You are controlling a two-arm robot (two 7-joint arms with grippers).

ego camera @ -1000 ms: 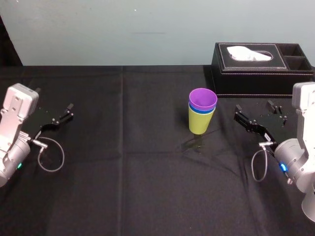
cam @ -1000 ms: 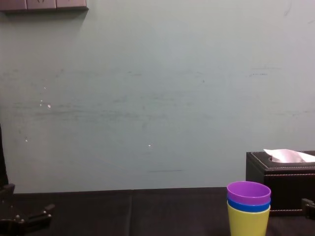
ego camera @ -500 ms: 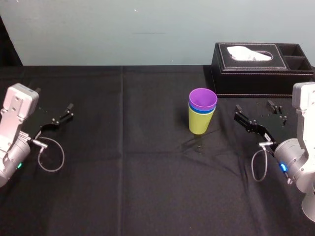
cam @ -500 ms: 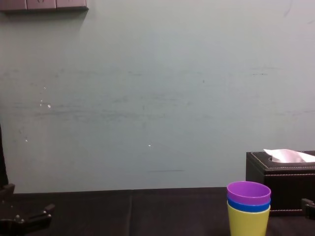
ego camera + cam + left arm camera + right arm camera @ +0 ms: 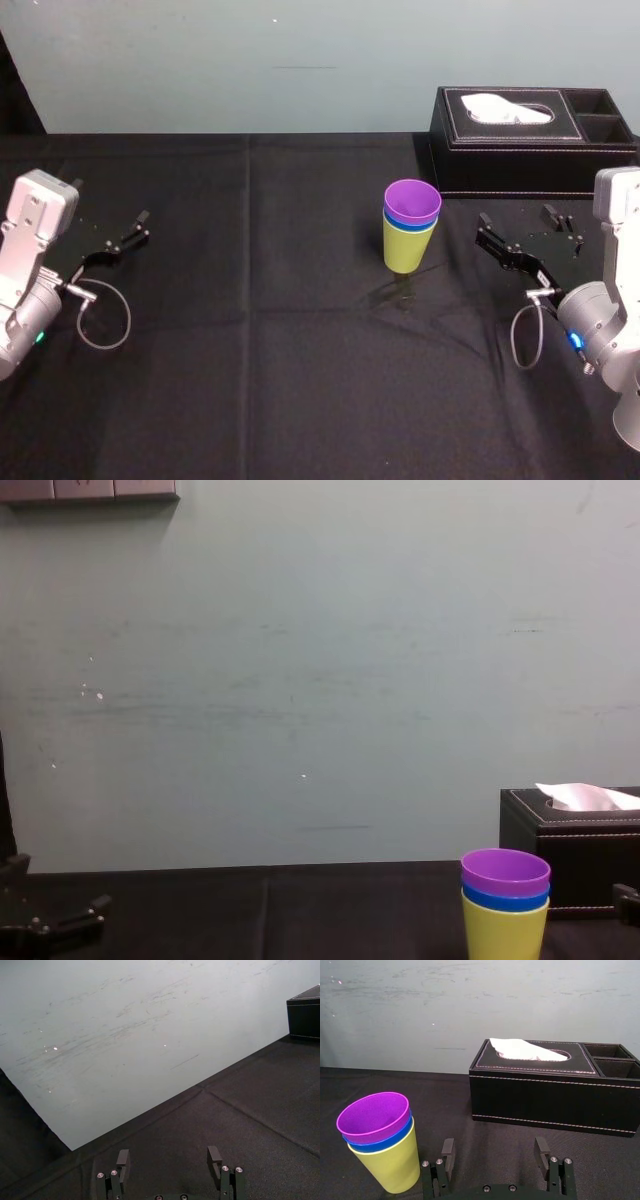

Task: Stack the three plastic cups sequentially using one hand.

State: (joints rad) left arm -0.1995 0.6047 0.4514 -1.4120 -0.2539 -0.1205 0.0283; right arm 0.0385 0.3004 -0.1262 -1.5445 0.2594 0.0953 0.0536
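Right gripper (image 5: 515, 228), in the head view, rests released and empty before the tissue box (image 5: 520, 150). The three plastic cups (image 5: 409, 238), nested upright, stand apart from it off the box's left front corner. The right wrist view shows the jaws spread, with the cups clear of them. The left wrist view shows the left gripper (image 5: 168, 1159) spread too.

A scuffed pale blue-green wall (image 5: 320, 680) rises behind the black-clothed table (image 5: 300, 380).

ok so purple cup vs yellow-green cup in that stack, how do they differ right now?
1. Purple cup is top of the stack, nested in the blue cup; yellow-green cup is the bottom, standing on the table.
2. Purple shows just a rim band and its open inside; yellow-green shows most of its wall.
Shared: both upright, same taper, ungripped. Right gripper sits open beside the stack, left gripper open far left.
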